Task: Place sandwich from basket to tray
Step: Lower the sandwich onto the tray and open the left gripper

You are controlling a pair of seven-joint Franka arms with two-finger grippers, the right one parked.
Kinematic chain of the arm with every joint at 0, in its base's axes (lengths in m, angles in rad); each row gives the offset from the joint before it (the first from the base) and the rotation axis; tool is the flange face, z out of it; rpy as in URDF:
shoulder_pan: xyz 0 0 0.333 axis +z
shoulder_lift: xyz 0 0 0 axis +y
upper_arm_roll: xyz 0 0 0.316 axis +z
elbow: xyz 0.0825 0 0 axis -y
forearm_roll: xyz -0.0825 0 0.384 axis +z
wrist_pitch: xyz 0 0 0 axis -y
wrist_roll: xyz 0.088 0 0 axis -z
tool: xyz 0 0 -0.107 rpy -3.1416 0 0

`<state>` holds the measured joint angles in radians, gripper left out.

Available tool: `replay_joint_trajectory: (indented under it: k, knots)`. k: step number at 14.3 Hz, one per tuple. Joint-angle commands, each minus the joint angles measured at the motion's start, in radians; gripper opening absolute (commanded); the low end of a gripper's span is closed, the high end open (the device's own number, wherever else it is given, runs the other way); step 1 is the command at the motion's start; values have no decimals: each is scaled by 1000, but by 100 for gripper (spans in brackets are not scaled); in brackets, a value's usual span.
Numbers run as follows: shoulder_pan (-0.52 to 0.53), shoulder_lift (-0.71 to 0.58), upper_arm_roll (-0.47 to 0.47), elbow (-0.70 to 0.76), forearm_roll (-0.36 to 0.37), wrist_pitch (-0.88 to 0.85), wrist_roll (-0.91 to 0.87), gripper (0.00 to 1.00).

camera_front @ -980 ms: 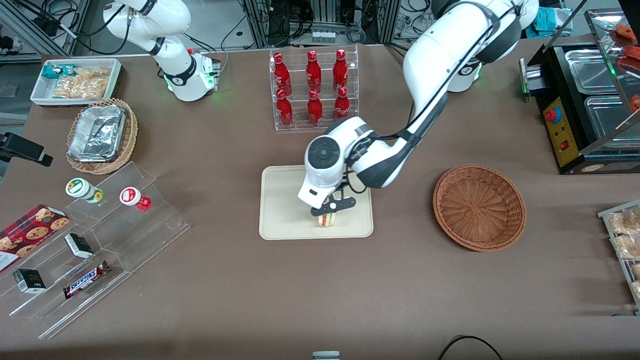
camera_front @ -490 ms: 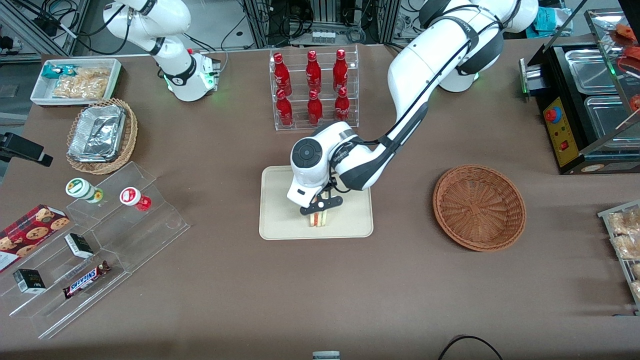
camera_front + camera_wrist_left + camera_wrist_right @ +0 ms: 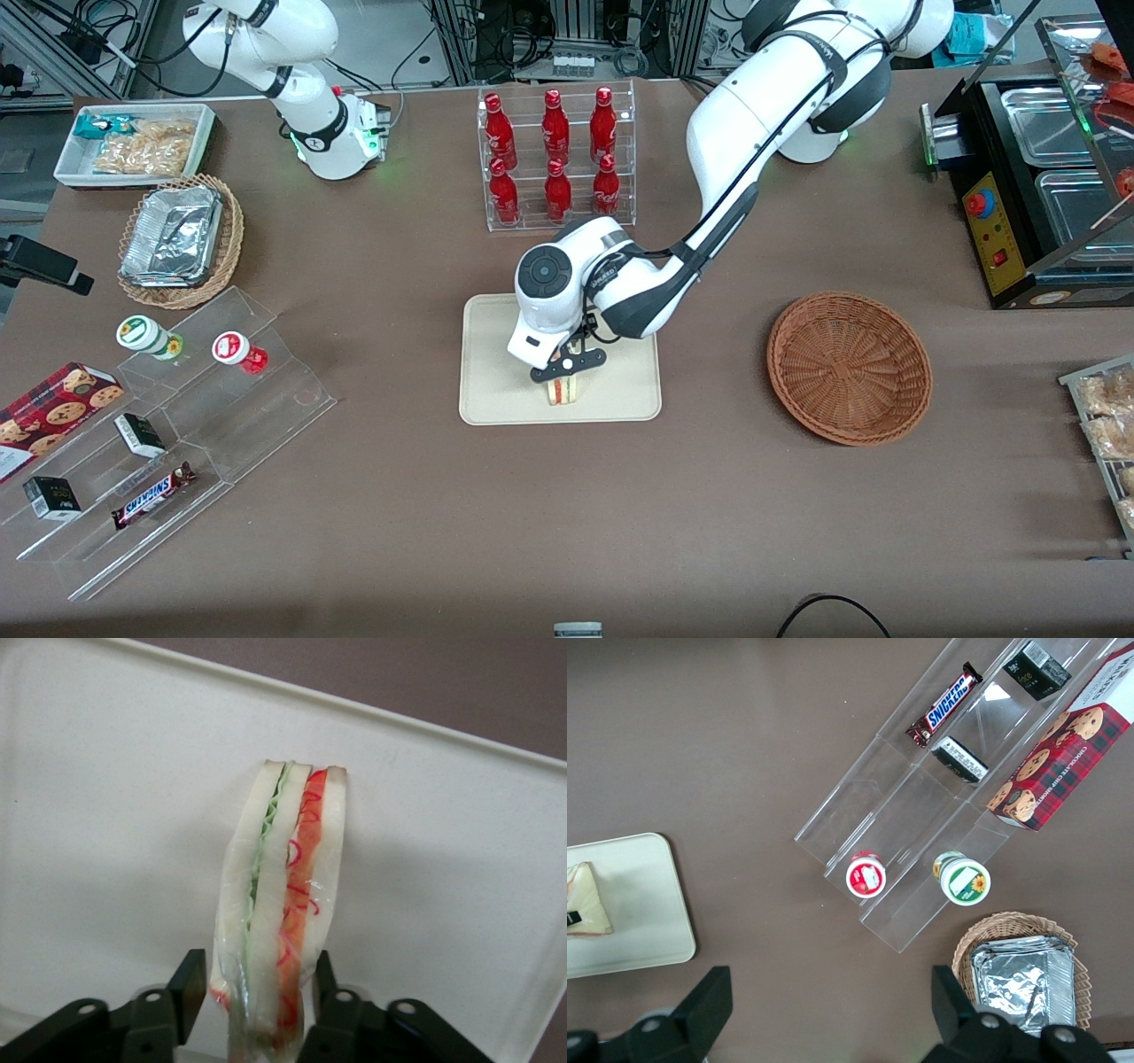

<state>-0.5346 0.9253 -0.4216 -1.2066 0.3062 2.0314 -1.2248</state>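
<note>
The sandwich (image 3: 564, 391) stands on its edge on the cream tray (image 3: 496, 399), in the part nearer the front camera. My left gripper (image 3: 567, 372) is low over it, with a finger on each side. In the left wrist view the sandwich (image 3: 283, 895) shows white bread with green and red layers, and the gripper (image 3: 257, 970) straddles its near end. The black fingers (image 3: 189, 979) stand slightly off the bread, with tray (image 3: 106, 815) showing in the gap, so the gripper is open. The reddish-brown basket (image 3: 849, 368) is empty, toward the working arm's end. The right wrist view shows the sandwich (image 3: 586, 904) on the tray (image 3: 642, 912).
A clear rack of red bottles (image 3: 555, 155) stands farther from the camera than the tray. A clear stepped shelf (image 3: 168, 443) with snacks, a tan basket of foil trays (image 3: 180, 241) and a white bin (image 3: 133, 143) lie toward the parked arm's end. A black appliance (image 3: 1036, 177) stands at the working arm's end.
Since one second ago my gripper has carried the sandwich a little toward the parked arm's end, over the tray. In the last half second it has hardly moved.
</note>
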Motion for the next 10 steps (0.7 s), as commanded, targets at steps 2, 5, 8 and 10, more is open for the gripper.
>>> replay_joint_trajectory:
  k: [2,5,8,10]
  knots:
    - [-4,-69,1,21,13,-74,-21,100]
    - [13,-155,7,18,11,-181,-21,100]
    - [88,-209,17,-7,8,-330,-18,100]
    - [162,-304,14,-127,8,-310,22,100]
